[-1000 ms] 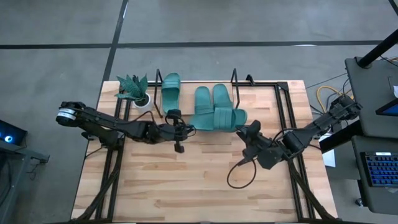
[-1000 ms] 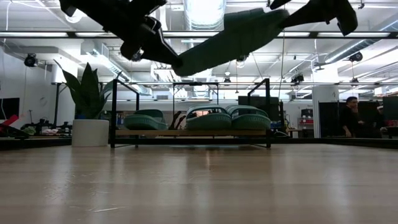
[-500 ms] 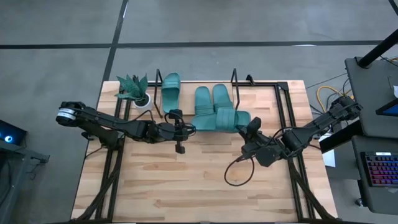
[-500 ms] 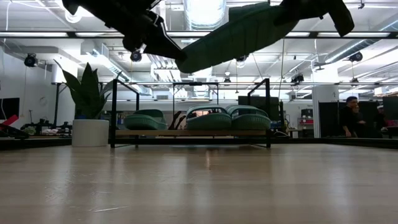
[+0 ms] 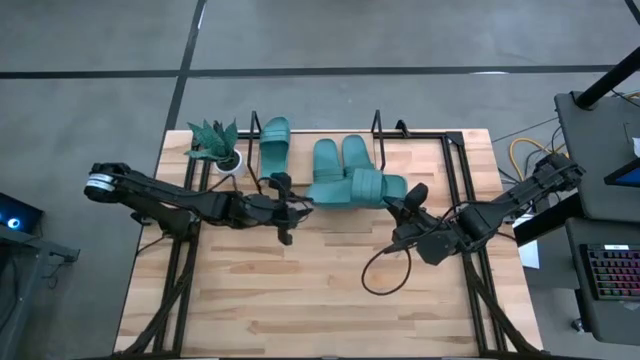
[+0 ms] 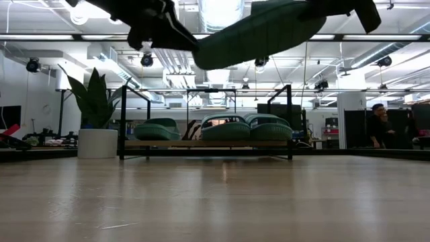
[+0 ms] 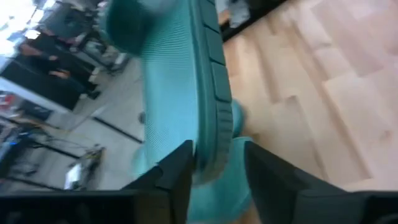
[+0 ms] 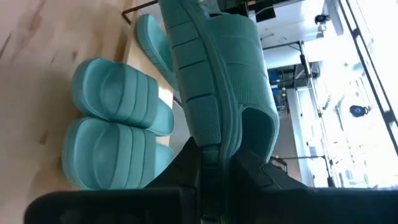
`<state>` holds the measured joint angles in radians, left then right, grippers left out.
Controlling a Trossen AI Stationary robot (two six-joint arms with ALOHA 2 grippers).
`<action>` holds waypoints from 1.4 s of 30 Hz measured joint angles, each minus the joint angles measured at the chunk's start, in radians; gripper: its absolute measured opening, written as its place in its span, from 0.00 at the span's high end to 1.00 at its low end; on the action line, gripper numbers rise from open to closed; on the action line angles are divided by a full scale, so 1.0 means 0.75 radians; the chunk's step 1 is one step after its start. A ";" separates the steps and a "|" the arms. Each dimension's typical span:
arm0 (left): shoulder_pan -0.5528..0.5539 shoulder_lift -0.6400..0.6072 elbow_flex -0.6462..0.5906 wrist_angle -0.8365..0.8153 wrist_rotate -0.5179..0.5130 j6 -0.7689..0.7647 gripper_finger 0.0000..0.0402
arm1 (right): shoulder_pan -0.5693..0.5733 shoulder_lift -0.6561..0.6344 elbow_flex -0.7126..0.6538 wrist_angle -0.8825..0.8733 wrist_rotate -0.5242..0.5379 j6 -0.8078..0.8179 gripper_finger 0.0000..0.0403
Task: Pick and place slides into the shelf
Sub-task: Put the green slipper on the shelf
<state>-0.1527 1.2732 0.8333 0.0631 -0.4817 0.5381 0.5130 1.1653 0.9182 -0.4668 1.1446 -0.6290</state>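
Observation:
One teal slide (image 5: pixel 355 188) hangs in the air in front of the shelf (image 6: pixel 175 143), between my two grippers. My right gripper (image 5: pixel 403 200) is shut on its strap end. My left gripper (image 7: pixel 217 180) is at the other end, its fingers apart on either side of the sole's edge. Three more slides lie on the shelf board: one at the left (image 5: pixel 275 140) and two side by side (image 5: pixel 340 158). In the low view the held slide (image 6: pixel 262 30) slants up toward the right. My right gripper pinches the sole at its strap end (image 8: pixel 219 142) between both fingers, just beside the strap's opening (image 8: pixel 261 127). The fingers come nearly level from the table's right and lie along the slide. It is lifted clear of table and shelf. My left gripper straddles the sole's other end (image 7: pixel 214 152); I cannot tell whether a finger touches it.
A small green potted plant (image 5: pixel 215 145) stands at the far left, beside the shelf. A black cable loop (image 5: pixel 385 278) hangs below my right arm. The shelf's black wire uprights (image 5: pixel 378 125) rise at its ends. A person (image 6: pixel 379 124) stands in the room beyond the table.
My right gripper has moved up to the slide's strap end and rolled. The slide has shifted a little toward the table's right edge, its right end higher than before. My left gripper has rolled and risen slightly, off the slide's left end.

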 joint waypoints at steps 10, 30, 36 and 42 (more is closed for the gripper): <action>-0.012 -0.312 -0.015 -0.005 -0.100 0.026 0.39 | 0.002 -0.174 -0.152 0.053 0.016 0.100 0.91; -0.019 -0.435 -0.065 0.010 -0.037 0.023 0.37 | -0.049 -0.564 -0.828 1.345 -0.958 -0.418 0.91; -0.050 -0.370 -0.065 0.061 0.155 0.028 0.37 | -0.052 -0.567 -0.881 1.369 -0.930 -0.399 0.91; -0.133 -0.238 -0.064 0.182 0.132 0.200 0.37 | -0.054 -0.567 -0.895 1.367 -0.779 -0.386 0.91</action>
<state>-0.2526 1.0944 0.7856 0.1999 -0.3828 0.6882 0.4728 0.7396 0.2466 0.5585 0.5606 -0.9184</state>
